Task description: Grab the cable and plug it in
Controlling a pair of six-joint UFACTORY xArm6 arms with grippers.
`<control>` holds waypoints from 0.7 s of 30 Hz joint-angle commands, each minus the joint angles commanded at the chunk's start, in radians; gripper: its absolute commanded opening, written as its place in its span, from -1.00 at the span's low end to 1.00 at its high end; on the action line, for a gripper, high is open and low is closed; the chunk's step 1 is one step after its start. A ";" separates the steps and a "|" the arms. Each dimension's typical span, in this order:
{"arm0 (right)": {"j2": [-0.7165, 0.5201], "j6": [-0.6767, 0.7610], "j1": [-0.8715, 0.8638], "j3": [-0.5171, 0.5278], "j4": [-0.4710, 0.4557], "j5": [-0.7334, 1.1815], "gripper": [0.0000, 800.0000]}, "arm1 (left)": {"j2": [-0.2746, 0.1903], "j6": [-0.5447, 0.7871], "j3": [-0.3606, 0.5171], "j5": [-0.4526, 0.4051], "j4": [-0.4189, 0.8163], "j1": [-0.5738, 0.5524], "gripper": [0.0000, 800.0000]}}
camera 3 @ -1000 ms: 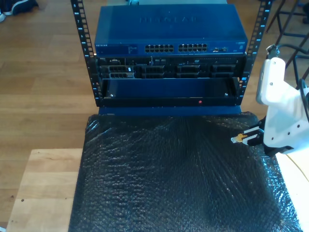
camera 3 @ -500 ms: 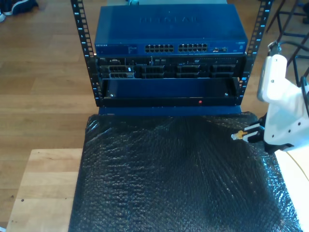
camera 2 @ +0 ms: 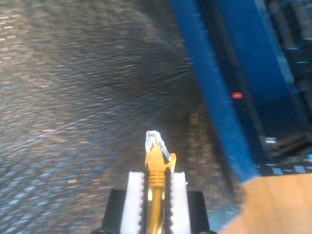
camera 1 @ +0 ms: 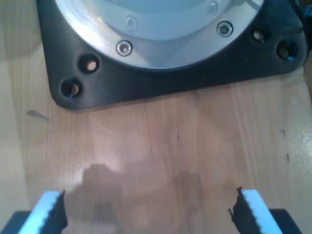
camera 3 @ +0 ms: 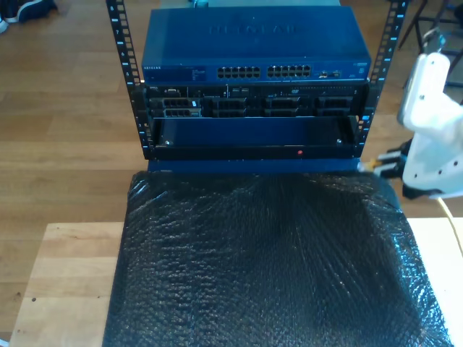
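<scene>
A wooden floor (camera 3: 65, 87) ran around the workspace, and on it stood a pale wooden table (camera 3: 65, 282), most of it covered by one sheet of black bubble-textured padding (camera 3: 268, 260). Beyond the padding's far edge stood one black rack (camera 3: 123, 65) with perforated uprights. It carried one blue network switch (camera 3: 253, 43) on top, with two banks of ports (camera 3: 264, 72) along its front, a row of darker units below that, and a blue panel (camera 3: 253, 134) with a small red light (camera 3: 301, 152) lowest. At the top corner of the exterior view's left lay a dark shoe (camera 3: 32, 9) on the floor.

Two arms were at work. One white arm (camera 3: 434, 137) stood at the exterior view's right, beside the rack's lower corner, above the padding's far edge. My second gripper (camera 2: 156, 187) was clamped on the cable (camera 2: 155, 195), its white pads (camera 2: 132, 197) pressing the yellow boot from both sides. The clear plug (camera 2: 156, 142) stuck out past the fingertips, pointing toward the blue panel but well apart from it, with nothing between the two. In the exterior view the cable's pale cord (camera 3: 454, 228) trailed down behind the arm.

My first gripper (camera 1: 148, 212) hung above bare wood with its jaws spread wide and nothing between them, facing a black base plate (camera 1: 161, 78) with a silver ring (camera 1: 161, 29) bolted to it.
</scene>
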 joint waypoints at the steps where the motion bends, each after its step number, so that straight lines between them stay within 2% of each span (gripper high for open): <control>1: 0.000 -0.002 0.006 0.008 -0.002 -0.034 -0.99 | 0.000 0.000 0.000 -0.002 0.000 0.000 1.00; 6: 0.014 -0.005 0.063 0.061 -0.006 -0.218 -0.99 | 0.000 -0.002 0.000 0.000 0.000 0.000 1.00; 10: 0.048 0.000 0.101 0.124 -0.057 -0.356 -1.00 | 0.000 -0.002 0.000 0.000 0.000 0.000 1.00; 13: 0.075 0.000 0.133 0.141 -0.058 -0.445 -1.00 | 0.000 -0.002 0.000 0.000 0.000 0.000 1.00; 16: 0.114 0.000 0.150 0.152 -0.061 -0.474 -1.00 | 0.000 -0.002 0.000 0.000 0.000 0.000 1.00; 21: 0.110 0.000 0.163 0.221 -0.066 -0.542 -1.00 | 0.002 0.000 0.000 0.000 0.000 0.000 1.00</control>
